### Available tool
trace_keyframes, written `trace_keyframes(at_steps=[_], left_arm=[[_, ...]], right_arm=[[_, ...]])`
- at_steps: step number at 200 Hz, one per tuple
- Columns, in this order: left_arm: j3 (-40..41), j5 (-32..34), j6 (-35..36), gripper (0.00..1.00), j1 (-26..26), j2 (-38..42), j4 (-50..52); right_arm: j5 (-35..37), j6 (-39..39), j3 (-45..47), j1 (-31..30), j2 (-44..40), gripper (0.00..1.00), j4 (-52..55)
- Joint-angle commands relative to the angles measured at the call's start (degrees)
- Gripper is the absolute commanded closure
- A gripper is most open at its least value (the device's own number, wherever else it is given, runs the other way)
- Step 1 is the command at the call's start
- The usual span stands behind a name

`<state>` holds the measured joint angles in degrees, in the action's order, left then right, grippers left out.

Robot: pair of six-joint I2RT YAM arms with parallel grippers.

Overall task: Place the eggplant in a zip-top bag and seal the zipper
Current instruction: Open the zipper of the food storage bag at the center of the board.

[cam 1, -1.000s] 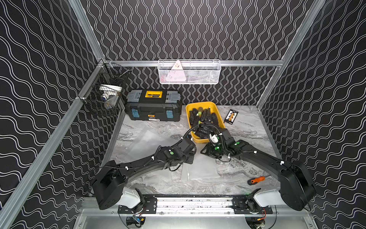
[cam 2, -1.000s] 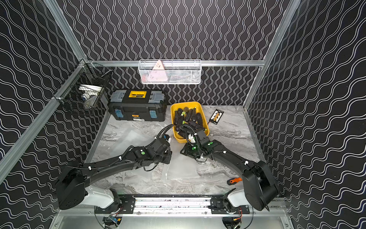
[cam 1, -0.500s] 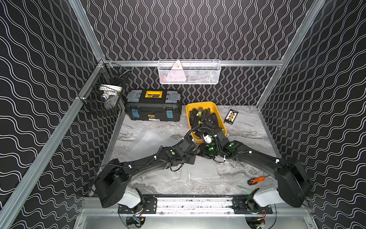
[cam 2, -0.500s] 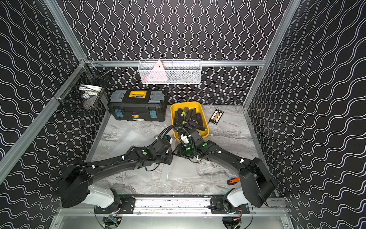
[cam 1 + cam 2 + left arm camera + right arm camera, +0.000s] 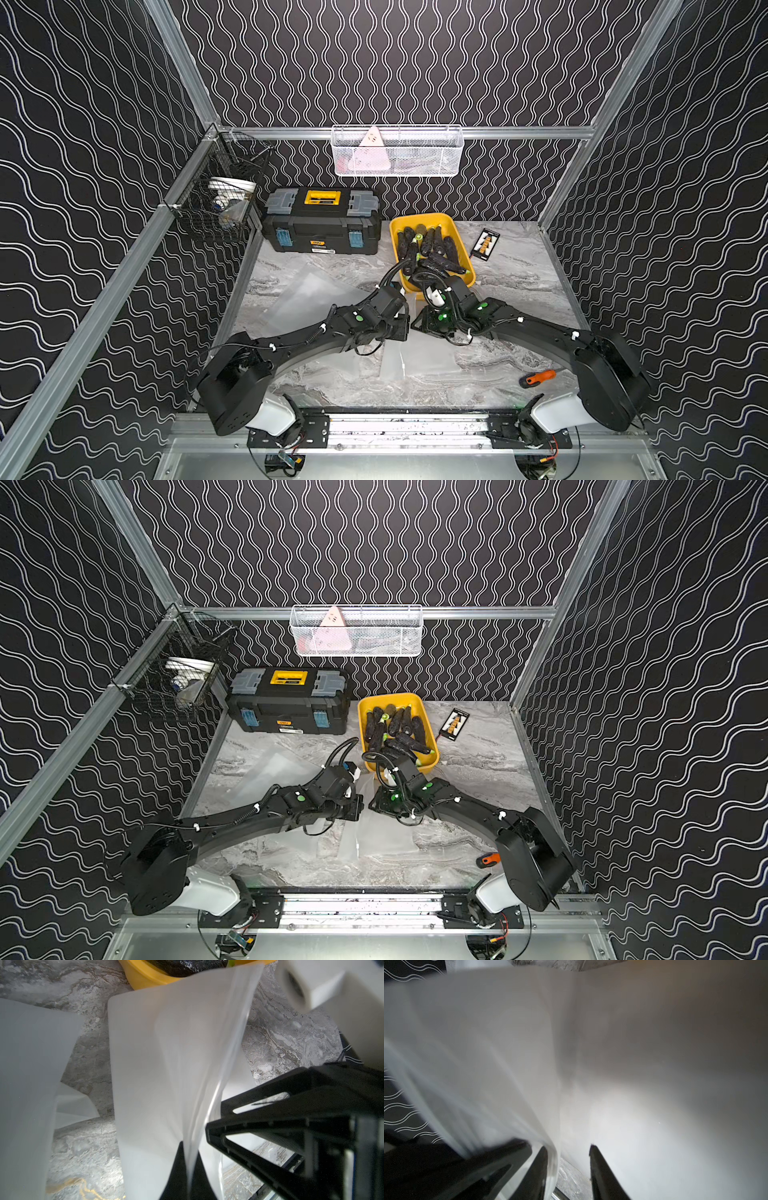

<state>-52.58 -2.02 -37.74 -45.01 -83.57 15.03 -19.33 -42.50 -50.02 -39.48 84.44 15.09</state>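
At mid table point(image 5: 519, 291), between the two arms: zip-top bag point(image 5: 415, 357), clear, lower part flat on the marble, upper edge raised.
- Left claw point(image 5: 189, 1148): clenched on a fold of the film.
- Right claw point(image 5: 566, 1151): fingers parted, one film edge hanging between them close to one finger, nothing gripped.
- Eggplants point(image 5: 432, 249): dark, green-capped, heaped in a yellow bin point(image 5: 419, 217) at the back, just behind both wrists.
- Black toolbox point(image 5: 322, 226): beside the bin, against the back wall.
- Bit card point(image 5: 485, 244): on the bin's other side.
- Spare clear bag point(image 5: 307, 299): flat on the table, partly under the left arm.
- Orange-handled screwdriver point(image 5: 538, 378): near the right arm's base.
- White wire basket point(image 5: 397, 151): on the back rail.
- Black wire basket point(image 5: 216, 203): on the side rail.

Both top views: fingertips and raised bag edge hidden under the wrists. Left wrist view: pinch plainly seen, bin rim beyond the film, right claw's black frame close beside. Right wrist view: almost wholly blurred film, only a sliver of table.
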Motion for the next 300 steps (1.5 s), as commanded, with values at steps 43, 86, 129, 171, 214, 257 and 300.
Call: trace_keyframes(at_steps=[43, 86, 129, 171, 214, 257, 300], left_arm=[[0.1, -0.4, -1.1, 1.00, -0.1, -0.4, -1.8], [0.1, 0.2, -1.4, 1.00, -0.9, 0.6, -1.3], [-2.0, 5.9, -0.3, 1.00, -0.9, 4.7, 4.6], [-7.1, 5.0, 2.7, 1.00, -0.8, 8.8, 9.2], [-18.1, 0.9, 5.3, 1.00, -0.5, 12.7, 12.8], [-31.4, 15.7, 8.1, 1.00, 1.4, 17.1, 23.6], [-40.1, 29.3, 13.5, 1.00, 3.3, 17.5, 35.9]], right_arm=[[1.7, -1.9, -0.1, -0.1, -2.5, 0.54, -2.3], [2.6, -1.0, -3.1, -0.1, 3.0, 0.64, -2.2], [2.2, 0.3, -4.4, 0.0, 3.4, 0.91, -2.3], [-4.7, -0.2, -8.9, -0.4, -0.3, 1.00, -3.7], [-10.7, -1.1, -18.0, -2.1, -4.8, 1.00, -5.2], [-17.0, -4.9, -29.1, -4.6, 2.7, 1.00, -11.7], [-19.7, -7.5, -38.9, -8.6, 13.4, 1.00, -16.2]])
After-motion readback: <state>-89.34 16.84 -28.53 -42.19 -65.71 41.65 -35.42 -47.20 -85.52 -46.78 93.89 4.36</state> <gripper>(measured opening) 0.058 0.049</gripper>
